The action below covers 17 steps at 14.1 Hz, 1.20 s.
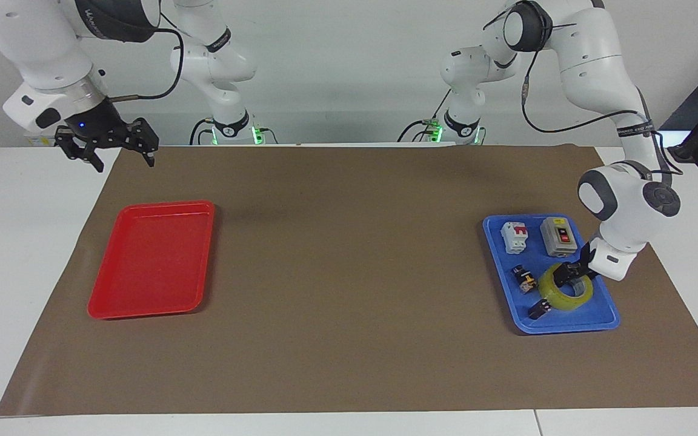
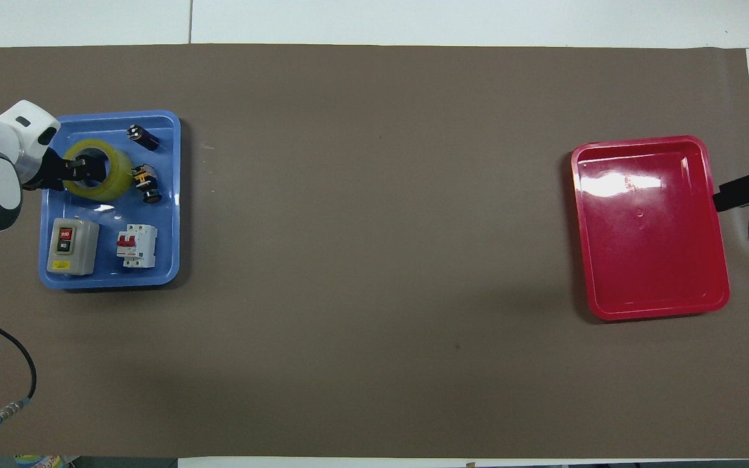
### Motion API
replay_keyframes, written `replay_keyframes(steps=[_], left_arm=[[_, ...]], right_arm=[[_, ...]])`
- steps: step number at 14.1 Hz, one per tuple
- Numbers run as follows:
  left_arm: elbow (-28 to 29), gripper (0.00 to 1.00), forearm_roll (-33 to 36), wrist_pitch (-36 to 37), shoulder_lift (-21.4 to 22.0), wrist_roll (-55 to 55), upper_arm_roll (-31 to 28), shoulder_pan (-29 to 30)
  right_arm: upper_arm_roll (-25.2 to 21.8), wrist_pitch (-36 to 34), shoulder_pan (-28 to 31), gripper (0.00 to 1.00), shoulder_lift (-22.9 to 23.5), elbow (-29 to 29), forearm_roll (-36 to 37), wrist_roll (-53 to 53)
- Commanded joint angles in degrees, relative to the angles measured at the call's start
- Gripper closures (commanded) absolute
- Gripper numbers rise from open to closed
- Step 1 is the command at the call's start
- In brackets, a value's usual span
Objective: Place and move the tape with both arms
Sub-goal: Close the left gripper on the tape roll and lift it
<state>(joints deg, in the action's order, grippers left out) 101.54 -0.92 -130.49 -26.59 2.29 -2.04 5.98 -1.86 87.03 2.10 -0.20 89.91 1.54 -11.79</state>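
The yellow tape lies flat in the blue tray at the left arm's end of the table, in the part of the tray farther from the robots. My left gripper is down at the roll's edge nearer the robots and is starting to close on its wall, one finger in the core. In the overhead view the left gripper is over the tape. My right gripper waits, open and empty, raised at the table's right end, beside the red tray.
The blue tray also holds a grey switch box, a white and red breaker and two small dark parts beside the tape. The red tray holds nothing. Brown paper covers the table.
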Motion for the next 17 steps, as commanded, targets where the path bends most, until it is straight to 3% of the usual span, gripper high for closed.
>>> replay_keyframes(steps=[1,6,8,13,17], left_arm=[[1.11,1.0,-0.84,-1.78,0.57,-0.7,-0.34,0.0],[-0.64,1.0,-0.84,-0.73,1.1,-0.62,-0.34,0.17],[-2.48,1.0,-0.84,2.85,1.97,-0.79,-0.42,0.26],[-1.7,1.0,-0.66,9.1,8.83,-2.01,-0.51,-0.88],[-0.38,1.0,0.82,12.98,12.0,-13.24,-0.51,-9.21]], right_arm=[[0.19,0.95,0.36,0.0,-0.94,1.23,-0.93,-0.69],[0.19,0.95,0.36,0.0,-0.94,1.23,-0.93,-0.69],[0.19,0.95,0.36,0.0,-0.94,1.23,-0.93,-0.69],[0.19,0.86,0.36,0.0,-0.94,1.23,-0.93,-0.69],[0.19,0.86,0.36,0.0,-0.94,1.23,-0.93,-0.69]])
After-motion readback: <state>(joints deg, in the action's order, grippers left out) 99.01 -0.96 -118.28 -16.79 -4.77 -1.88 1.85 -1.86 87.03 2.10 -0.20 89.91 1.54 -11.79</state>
